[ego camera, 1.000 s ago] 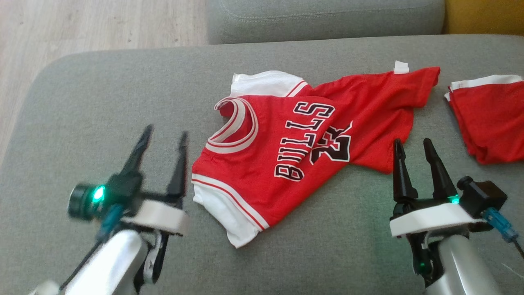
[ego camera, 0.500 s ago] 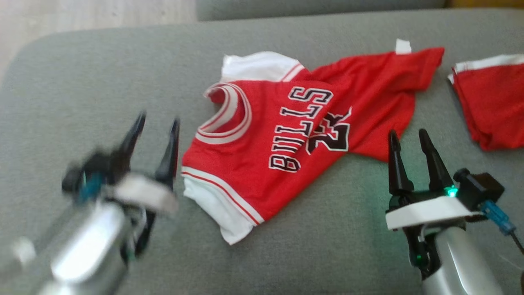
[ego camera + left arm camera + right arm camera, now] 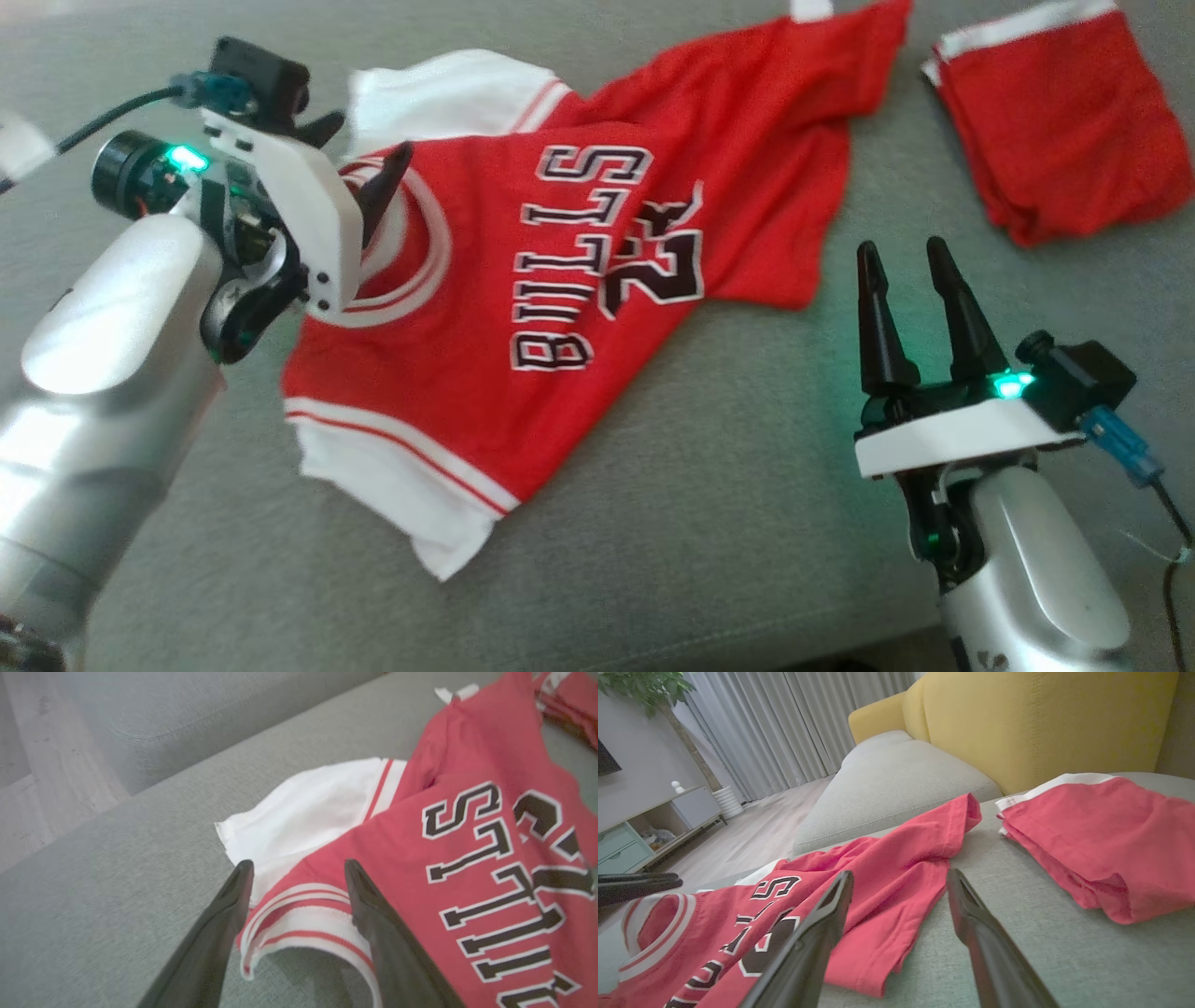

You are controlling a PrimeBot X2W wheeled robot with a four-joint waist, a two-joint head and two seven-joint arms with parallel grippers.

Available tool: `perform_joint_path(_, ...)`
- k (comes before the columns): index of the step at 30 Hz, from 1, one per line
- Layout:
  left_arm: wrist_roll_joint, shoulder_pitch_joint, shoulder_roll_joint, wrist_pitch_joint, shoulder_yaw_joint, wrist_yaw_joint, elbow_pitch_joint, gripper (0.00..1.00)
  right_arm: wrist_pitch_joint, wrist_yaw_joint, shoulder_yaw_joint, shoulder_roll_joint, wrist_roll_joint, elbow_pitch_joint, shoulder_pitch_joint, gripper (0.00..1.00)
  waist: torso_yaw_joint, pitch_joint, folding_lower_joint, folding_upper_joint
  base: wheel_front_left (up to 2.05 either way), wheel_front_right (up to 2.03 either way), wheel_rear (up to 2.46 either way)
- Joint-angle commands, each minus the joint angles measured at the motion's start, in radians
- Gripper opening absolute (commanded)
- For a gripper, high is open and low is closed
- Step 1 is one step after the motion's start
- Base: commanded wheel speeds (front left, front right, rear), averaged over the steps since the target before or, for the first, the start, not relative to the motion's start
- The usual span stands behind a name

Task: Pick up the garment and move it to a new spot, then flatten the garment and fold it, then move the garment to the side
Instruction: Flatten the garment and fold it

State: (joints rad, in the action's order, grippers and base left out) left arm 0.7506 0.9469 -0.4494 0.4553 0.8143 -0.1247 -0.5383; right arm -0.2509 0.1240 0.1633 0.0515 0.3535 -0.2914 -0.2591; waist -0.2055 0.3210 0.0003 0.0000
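Observation:
The garment (image 3: pixel 579 280) is a red jersey with white sleeves and black lettering, spread rumpled on the grey sofa seat (image 3: pixel 700 485). My left gripper (image 3: pixel 364 149) hovers open at its striped collar. In the left wrist view the collar's rim (image 3: pixel 299 905) lies between the two dark fingers of the left gripper (image 3: pixel 297 863), untouched by them. My right gripper (image 3: pixel 901 247) stands open just right of the jersey's lower hem, with nothing between its fingers. Through the right gripper (image 3: pixel 900 872), the right wrist view looks at the jersey's hem (image 3: pixel 878 872).
Folded red shorts with a white band (image 3: pixel 1055 112) lie on the seat to the right of the jersey, also seen as red shorts (image 3: pixel 1101 840). A yellow armchair (image 3: pixel 1041 723) and a grey cushion (image 3: pixel 896 779) stand behind. Wooden floor (image 3: pixel 46 788) lies past the seat's left edge.
The head camera has tilted and shifted. My left gripper has swung from the seat left of the jersey up to its collar, still open. The right gripper stays by the hem.

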Motion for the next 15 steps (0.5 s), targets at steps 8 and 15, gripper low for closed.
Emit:
perform_joint_path(8,0.054,0.124,-0.131,0.081,0.169,-0.006,0.016,1.00,-0.011,0.007,0.038,-0.001,0.030,0.051,-0.027,1.00,-0.103,0.069,-0.0003,0.0000,0.00,0.00,0.00)
perform_joint_path(15,0.090,0.162,-0.180,0.086,0.315,-0.006,-0.012,0.00,-0.011,0.007,0.049,-0.001,0.045,0.068,-0.034,1.00,-0.135,0.089,-0.0003,0.0000,0.00,0.00,0.00)
